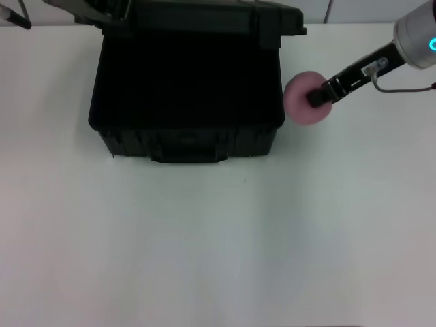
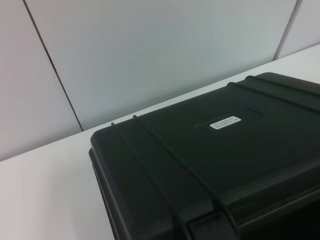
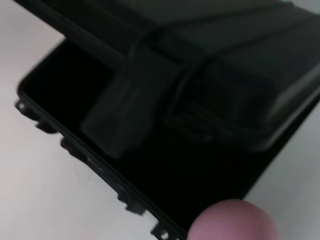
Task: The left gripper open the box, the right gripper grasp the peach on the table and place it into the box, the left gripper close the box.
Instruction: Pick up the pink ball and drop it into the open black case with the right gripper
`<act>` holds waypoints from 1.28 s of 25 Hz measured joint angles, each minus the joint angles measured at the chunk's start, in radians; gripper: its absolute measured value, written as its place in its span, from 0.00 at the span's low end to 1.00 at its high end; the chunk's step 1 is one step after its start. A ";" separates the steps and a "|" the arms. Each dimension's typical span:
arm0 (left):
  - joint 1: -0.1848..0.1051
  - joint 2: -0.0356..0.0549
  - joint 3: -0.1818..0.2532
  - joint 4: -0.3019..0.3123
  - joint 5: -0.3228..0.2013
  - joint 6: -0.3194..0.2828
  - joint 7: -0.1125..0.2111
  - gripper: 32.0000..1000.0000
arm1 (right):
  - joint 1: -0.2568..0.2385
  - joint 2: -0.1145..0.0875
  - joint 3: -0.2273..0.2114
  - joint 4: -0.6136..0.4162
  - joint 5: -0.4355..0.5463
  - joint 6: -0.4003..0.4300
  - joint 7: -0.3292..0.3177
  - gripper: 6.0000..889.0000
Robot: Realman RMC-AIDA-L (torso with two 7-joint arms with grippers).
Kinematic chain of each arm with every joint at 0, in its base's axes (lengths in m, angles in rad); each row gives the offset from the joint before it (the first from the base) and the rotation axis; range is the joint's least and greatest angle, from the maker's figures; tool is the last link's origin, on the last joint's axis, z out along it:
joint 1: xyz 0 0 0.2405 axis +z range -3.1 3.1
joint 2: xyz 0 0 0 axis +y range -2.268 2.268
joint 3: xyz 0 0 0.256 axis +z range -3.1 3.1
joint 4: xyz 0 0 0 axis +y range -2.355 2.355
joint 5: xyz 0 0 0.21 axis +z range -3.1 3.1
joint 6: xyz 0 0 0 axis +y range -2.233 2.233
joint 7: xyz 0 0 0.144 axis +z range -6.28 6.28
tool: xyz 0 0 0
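Nearest, we list bare table point(image 1: 218, 259). Next, the box point(image 1: 187, 95), lid raised at the rear, interior dark. Just beside its right wall we log the peach point(image 1: 306, 99), clamped by the right gripper point(image 1: 319, 95). Farthest, the left gripper point(image 1: 102, 17) by the lid; we cannot tell its finger state.

The right claw point(image 1: 318, 96) is seen as a slim black piece, elongated and boxy, with a small pale marking partway along its stem. It is joined to a thick grey-white cylindrical arm segment, on which a blue-cyan glowing ring is set. A thin dark cable is looped from the stem toward the arm. Of the left arm, only dark parts are shown.
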 joint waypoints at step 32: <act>-0.007 -0.0030 0.002 0.003 -0.006 -0.013 0.000 0.37 | 0.013 0.023 -0.037 0.060 0.068 -0.171 -0.085 0.04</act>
